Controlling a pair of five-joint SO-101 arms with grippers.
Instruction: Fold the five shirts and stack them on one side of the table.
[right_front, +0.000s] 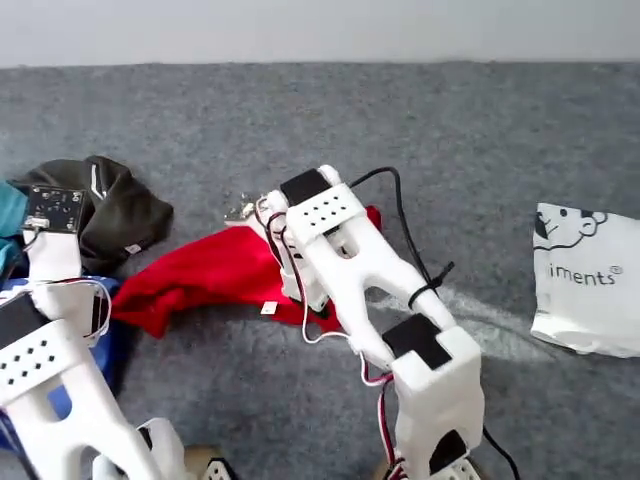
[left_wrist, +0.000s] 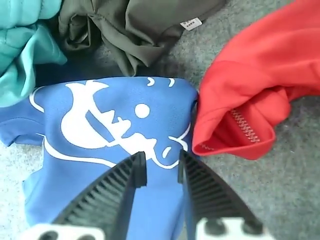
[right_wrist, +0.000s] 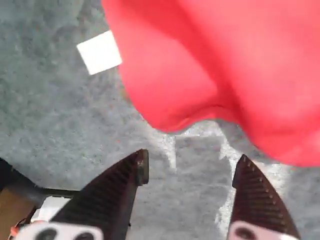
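Right gripper (right_wrist: 193, 162) hangs splayed above table (right_wrist: 60, 125), red shirt (right_wrist: 225, 60) partly cut off.

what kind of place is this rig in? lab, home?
Probably a robotics test bench rather than a home: a table with a grey felt-like cover against a plain wall, the left arm and right arm on it, and loose clothes as props: red shirt, blue shirt, dark shirt.

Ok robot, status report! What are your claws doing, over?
Left claw open, just over the blue shirt. Right claw open over the table beside the red shirt. Red shirt crumpled, butting against the blue one.
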